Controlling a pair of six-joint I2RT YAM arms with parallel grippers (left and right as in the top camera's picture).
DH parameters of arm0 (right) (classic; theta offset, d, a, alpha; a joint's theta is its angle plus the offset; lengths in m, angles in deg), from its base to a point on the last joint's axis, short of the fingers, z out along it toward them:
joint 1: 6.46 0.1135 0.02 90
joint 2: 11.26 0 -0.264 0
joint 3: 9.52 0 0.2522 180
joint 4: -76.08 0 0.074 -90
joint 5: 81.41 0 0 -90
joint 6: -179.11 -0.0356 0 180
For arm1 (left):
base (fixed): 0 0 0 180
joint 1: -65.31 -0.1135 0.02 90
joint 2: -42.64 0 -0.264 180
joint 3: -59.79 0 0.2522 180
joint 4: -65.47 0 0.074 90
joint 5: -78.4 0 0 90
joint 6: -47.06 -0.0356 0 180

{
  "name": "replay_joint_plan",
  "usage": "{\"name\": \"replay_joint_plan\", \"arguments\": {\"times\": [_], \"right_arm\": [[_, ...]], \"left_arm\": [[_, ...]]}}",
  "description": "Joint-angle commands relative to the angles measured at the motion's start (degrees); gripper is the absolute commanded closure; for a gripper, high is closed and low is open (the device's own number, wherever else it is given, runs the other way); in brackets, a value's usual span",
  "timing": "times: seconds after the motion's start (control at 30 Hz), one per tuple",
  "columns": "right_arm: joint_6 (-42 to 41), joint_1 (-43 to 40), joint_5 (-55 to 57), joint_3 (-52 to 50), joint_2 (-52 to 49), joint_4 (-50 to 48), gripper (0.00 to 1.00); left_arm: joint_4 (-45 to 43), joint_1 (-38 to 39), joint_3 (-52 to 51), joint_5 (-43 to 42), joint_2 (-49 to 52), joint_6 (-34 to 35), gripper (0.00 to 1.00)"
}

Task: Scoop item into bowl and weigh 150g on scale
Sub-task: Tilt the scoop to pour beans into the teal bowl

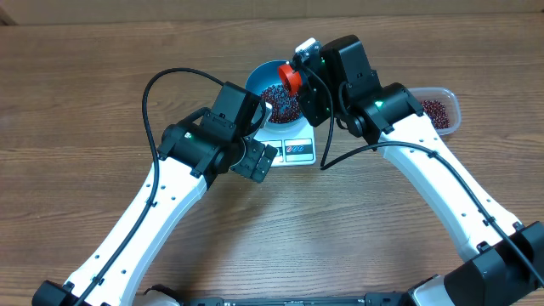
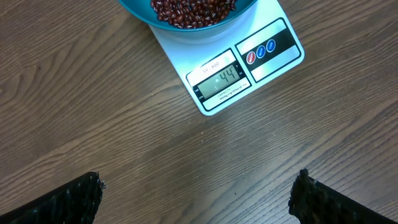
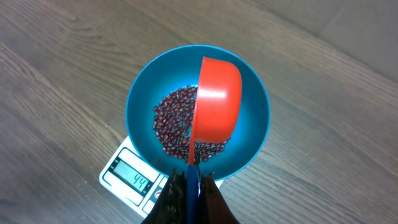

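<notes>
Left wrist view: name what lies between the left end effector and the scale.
Bare table only, from left end effector to scale, in the left wrist view.

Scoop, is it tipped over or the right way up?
Tipped. The scoop shows its rounded back over the bowl, with beans lying below it.

From overhead the scale (image 1: 293, 149) was mostly covered by the bowl (image 1: 259, 76) and both arms, its display too small to read, and the clear tub (image 1: 444, 110) lay partly hidden behind the right arm. In the left wrist view the bowl was cut off at the top, the left gripper (image 2: 196, 199) at the bottom. The handle of the red scoop (image 3: 217, 99) was buried inside the right gripper (image 3: 193, 180)
</notes>
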Motion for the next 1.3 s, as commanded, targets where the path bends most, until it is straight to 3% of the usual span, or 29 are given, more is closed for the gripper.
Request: {"name": "replay_joint_plan", "arguments": {"times": [0.0, 0.17, 0.3, 0.47, 0.6, 0.7, 0.9, 1.0, 1.17, 1.27], "right_arm": [[-2.69, 0.22, 2.67, 1.62, 1.53, -1.46, 0.96], [-3.72, 0.39, 2.4, 1.62, 1.53, -1.44, 0.96], [3.78, 0.98, -2.47, 1.62, 1.53, 0.46, 0.96], [-3.43, 0.85, 4.42, 1.62, 1.53, -1.29, 0.97], [-2.45, 0.98, 3.32, 1.62, 1.53, -0.7, 0.96], [3.15, 1.09, -0.02, 1.62, 1.53, 0.66, 0.96], [-2.6, 1.07, 2.93, 1.62, 1.53, -0.74, 0.96], [4.72, 1.46, -0.87, 1.62, 1.53, 0.96, 0.96], [-1.4, 1.44, 6.19, 1.62, 1.53, -0.44, 0.96], [0.31, 1.55, 4.5, 1.62, 1.53, -0.09, 0.96]], "left_arm": [[-0.07, 0.02, -0.24, -0.66, -0.7, -0.9, 0.0], [-0.07, 0.02, -0.24, -0.66, -0.7, -0.9, 0.0], [-0.07, 0.02, -0.24, -0.66, -0.7, -0.92, 0.0], [-0.07, 0.02, -0.24, -0.66, -0.7, -0.9, 0.0], [-0.07, 0.02, -0.24, -0.66, -0.7, -0.92, 0.0], [-0.07, 0.02, -0.24, -0.66, -0.7, -0.9, 0.0], [-0.07, 0.02, -0.24, -0.66, -0.7, -0.9, 0.0], [-0.07, 0.02, -0.24, -0.66, -0.7, -0.9, 0.0], [-0.07, 0.02, -0.24, -0.66, -0.7, -0.9, 0.0], [-0.07, 0.02, -0.24, -0.66, -0.7, -0.92, 0.0]]}}
